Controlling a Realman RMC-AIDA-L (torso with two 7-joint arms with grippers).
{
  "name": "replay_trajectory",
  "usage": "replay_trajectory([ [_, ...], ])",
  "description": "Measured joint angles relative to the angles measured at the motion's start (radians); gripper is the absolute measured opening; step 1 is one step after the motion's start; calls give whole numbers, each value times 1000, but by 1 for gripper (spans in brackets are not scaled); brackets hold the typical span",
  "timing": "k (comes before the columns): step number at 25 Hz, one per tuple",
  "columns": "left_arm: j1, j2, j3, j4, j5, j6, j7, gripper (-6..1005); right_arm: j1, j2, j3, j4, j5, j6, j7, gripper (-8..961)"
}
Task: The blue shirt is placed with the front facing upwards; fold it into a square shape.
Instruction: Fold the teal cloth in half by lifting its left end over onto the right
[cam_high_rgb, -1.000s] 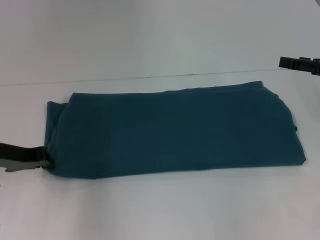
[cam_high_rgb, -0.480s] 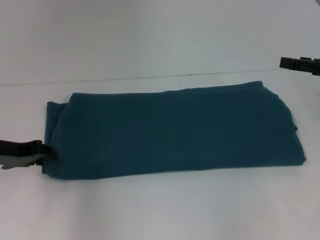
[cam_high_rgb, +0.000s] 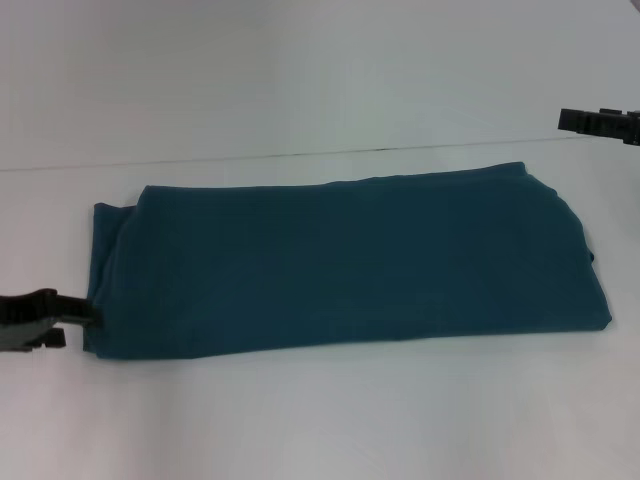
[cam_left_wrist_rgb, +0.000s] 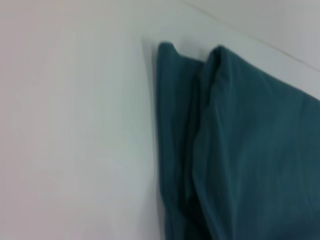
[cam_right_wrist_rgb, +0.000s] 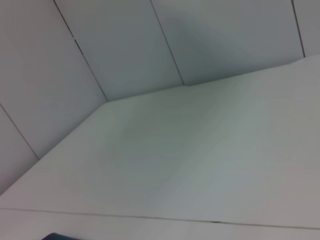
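One long folded band of blue shirt (cam_high_rgb: 345, 265) stretches across the middle of the head view on the white table (cam_high_rgb: 320, 420), plain teal side up. Low at the left edge, the left gripper (cam_high_rgb: 85, 315) sits right at the shirt's near-left corner; whether it pinches cloth, I cannot tell. Layered folds show in the left wrist view. Upper right, the right gripper (cam_high_rgb: 575, 121) hangs well clear and empty, its opening unreadable.

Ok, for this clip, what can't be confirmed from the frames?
- Left gripper: head view cuts it at the frame edge beside the blue shirt, so grip is unclear.
- Shirt front: folded layers hide it in head and left wrist views.
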Motion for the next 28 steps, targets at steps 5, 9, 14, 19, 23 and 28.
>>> replay_trajectory([
  [5, -9, 0, -6, -14, 0, 55, -29, 604, 3, -4, 0, 0, 0, -1, 1, 899],
  [9, -30, 4, -8, -55, -9, 78, -52, 594, 4, -8, 0, -1, 1, -7, 2, 900],
  [14, -56, 11, -11, -132, -25, 53, -70, 592, 6, -10, 0, -16, 1, -10, 2, 900],
  [19, -61, 12, -19, -161, -26, 48, -78, 592, 6, -10, 0, -24, 2, -15, 2, 900],
  [23, -62, 14, -20, -179, -24, 45, -92, 592, 5, -10, 0, -27, 2, -15, 2, 899],
  [28, -62, 16, -20, -208, -18, 21, -109, 593, 4, -10, 0, -27, 2, -15, 2, 900],
])
